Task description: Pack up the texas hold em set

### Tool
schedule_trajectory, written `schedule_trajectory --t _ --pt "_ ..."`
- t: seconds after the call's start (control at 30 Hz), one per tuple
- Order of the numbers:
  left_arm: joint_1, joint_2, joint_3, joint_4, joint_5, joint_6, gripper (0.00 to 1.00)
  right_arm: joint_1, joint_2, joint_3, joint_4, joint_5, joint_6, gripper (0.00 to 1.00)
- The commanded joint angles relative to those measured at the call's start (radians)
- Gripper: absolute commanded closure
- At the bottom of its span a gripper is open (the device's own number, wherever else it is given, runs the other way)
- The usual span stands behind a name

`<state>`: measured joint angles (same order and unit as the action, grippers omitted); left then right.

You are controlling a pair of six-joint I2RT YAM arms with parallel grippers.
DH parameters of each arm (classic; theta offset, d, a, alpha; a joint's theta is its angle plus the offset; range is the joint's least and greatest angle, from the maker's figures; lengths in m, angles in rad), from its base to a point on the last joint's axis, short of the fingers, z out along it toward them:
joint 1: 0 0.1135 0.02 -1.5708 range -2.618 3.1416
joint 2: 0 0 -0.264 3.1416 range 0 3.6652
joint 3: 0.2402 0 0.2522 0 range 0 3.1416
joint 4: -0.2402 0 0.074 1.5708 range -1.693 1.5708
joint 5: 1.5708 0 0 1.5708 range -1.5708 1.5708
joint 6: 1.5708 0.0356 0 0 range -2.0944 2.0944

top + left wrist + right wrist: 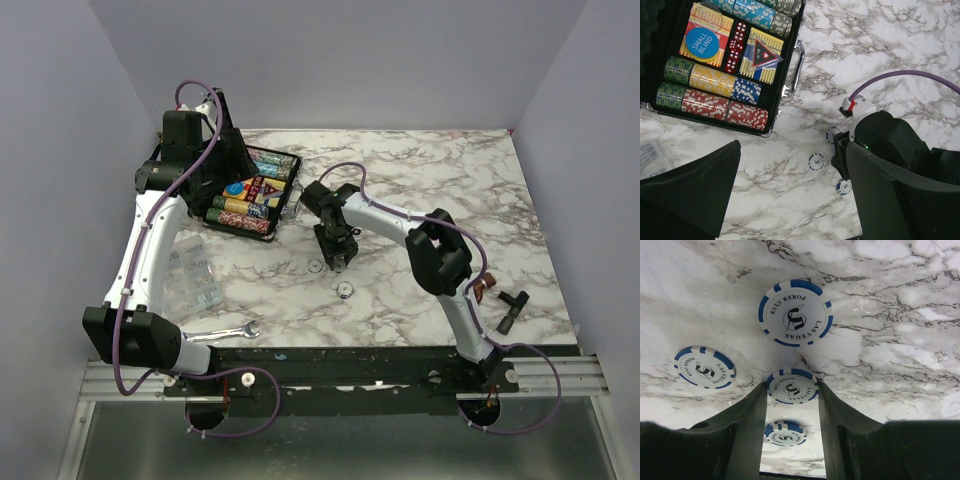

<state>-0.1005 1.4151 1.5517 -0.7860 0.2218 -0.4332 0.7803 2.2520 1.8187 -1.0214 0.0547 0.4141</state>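
The black hinged case (287, 199) lies open at the back left. It holds rows of multicoloured chips (715, 95), a yellow-blue card box (700, 22) and a dark red triangle (763, 52). White-and-blue chips lie loose on the marble (314, 266) (345, 290). My right gripper (791, 390) points down at them. Its fingertips press both edges of one white-and-blue chip (791, 386), and a small stack of chips (785, 433) lies between the fingers behind it. Two more chips (795, 313) (704, 367) lie just ahead and to the left. High over the table near the case, my left gripper (792, 160) is wide open and empty.
A silver wrench (225, 333) lies by the front edge. A clear compartment box (190, 270) sits under the left arm. A brown tap-shaped piece (484, 290) and a black T-shaped part (512, 306) lie at the right. Purple walls close in three sides.
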Motion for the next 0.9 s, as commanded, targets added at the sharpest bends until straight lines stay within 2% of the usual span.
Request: schedule_trajectory --t 0.0,0.37,0.87 --pt "-0.006 -0.012 -0.008 0.018 0.021 0.011 0.14 0.011 -0.018 0.004 -0.010 0.058 0.022 0.61" --pt "-0.005 -0.010 -0.008 0.018 0.023 0.011 0.14 0.011 -0.102 -0.005 -0.030 0.068 0.037 0.64" --pt "-0.010 -0.007 -0.010 0.019 0.024 0.010 0.14 0.067 -0.266 -0.235 -0.002 -0.011 0.085 0.64"
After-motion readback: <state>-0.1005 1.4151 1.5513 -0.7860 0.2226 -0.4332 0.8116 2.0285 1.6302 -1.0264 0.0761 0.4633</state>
